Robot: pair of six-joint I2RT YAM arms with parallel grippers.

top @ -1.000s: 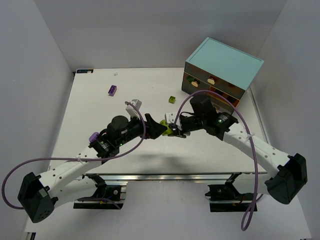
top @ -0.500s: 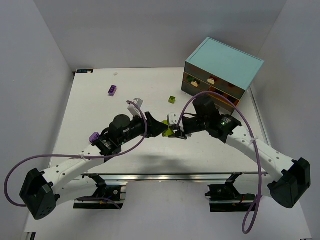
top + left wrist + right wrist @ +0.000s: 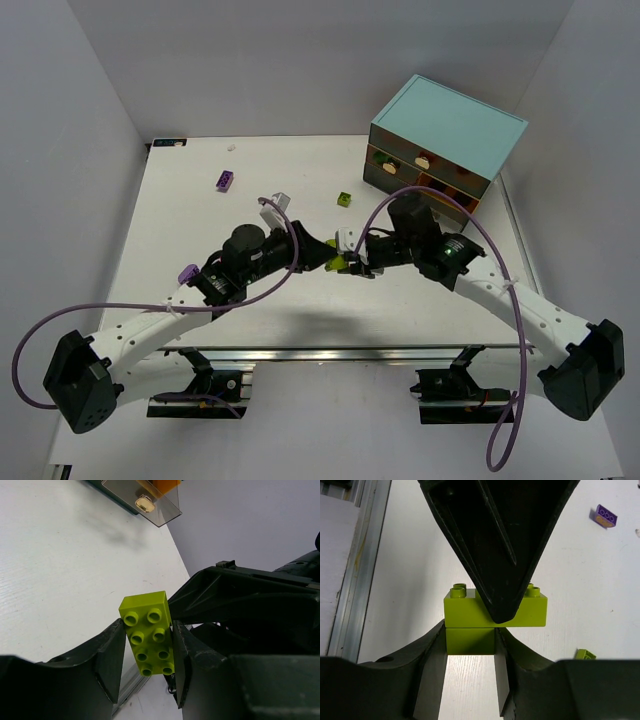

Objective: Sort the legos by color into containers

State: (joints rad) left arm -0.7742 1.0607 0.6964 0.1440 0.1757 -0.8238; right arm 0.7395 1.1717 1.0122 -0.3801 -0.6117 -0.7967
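Left gripper (image 3: 146,626): clamped to brick width on 1 lime 2x4 lego (image 3: 148,640), over the centre of the table (image 3: 180,230).
Right gripper (image 3: 470,630): clamped on a 2nd lime lego (image 3: 470,641) touching its underside.
Drawer cabinet (image 3: 447,135): 2 o'clock.
Loose purple lego (image 3: 225,181): 10 o'clock.

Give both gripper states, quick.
Left gripper: shut on the lime-yellow eight-stud plastic brick.
Right gripper: shut on the smaller lime-yellow plastic brick flush against it.
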